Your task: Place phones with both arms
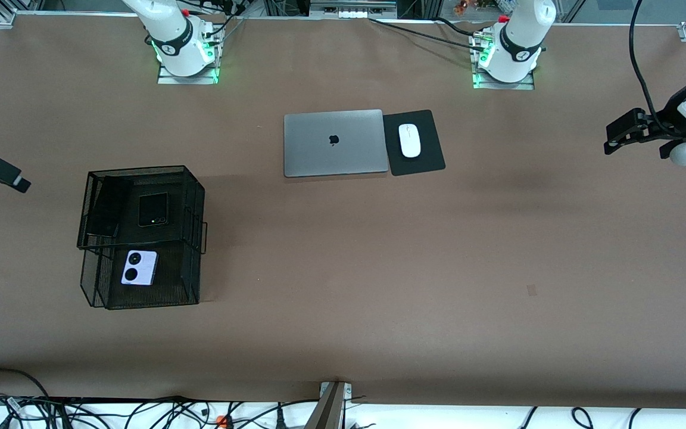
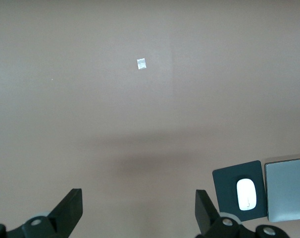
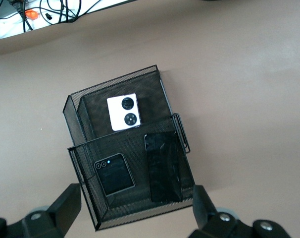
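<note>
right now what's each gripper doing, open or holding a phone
Left gripper: open, holding nothing, over bare table.
Right gripper: open, holding nothing, over the black mesh basket with the phones in it.

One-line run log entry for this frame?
phones: all three in mesh basket | left gripper: open over bare table | right gripper: open above basket

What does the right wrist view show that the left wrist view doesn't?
Only the right wrist view: the black mesh basket holding the lilac-white phone, the small black phone and the long black phone, under the open right hand. Only the left wrist view: the white mouse on its black pad, the silver laptop, and the open left hand. Both show the brown table.
</note>
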Motion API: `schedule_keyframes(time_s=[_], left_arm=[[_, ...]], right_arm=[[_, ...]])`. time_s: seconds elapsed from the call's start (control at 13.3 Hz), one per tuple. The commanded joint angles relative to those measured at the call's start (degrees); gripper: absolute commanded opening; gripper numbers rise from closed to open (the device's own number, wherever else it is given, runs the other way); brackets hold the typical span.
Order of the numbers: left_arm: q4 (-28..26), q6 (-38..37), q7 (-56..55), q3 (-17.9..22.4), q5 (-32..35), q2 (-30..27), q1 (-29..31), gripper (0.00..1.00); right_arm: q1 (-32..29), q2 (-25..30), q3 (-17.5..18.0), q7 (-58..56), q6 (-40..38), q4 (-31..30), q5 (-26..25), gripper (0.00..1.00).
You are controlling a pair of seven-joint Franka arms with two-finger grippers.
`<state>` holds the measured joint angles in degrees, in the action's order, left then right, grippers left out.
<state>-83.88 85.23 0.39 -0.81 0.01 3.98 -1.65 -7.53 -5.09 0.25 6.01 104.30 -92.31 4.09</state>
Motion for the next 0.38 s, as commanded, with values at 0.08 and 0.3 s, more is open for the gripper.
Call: schedule_keyframes(time_s=[0.08,0.3], left_arm=[[-0.4,-1.1,0.8,0.1,-0.7,-1.0,-0.1,1.00],[-0.3,-1.4,0.6,-0.1,-0.7,-1.0,-0.1,1.00]], right_arm=[[-1.2,1.7,1.3,-0.4,2.0,-3.0,-0.5,1.00],[-1.2,1.0,1.3,0.0,2.0,-2.8,2.0,1.00]])
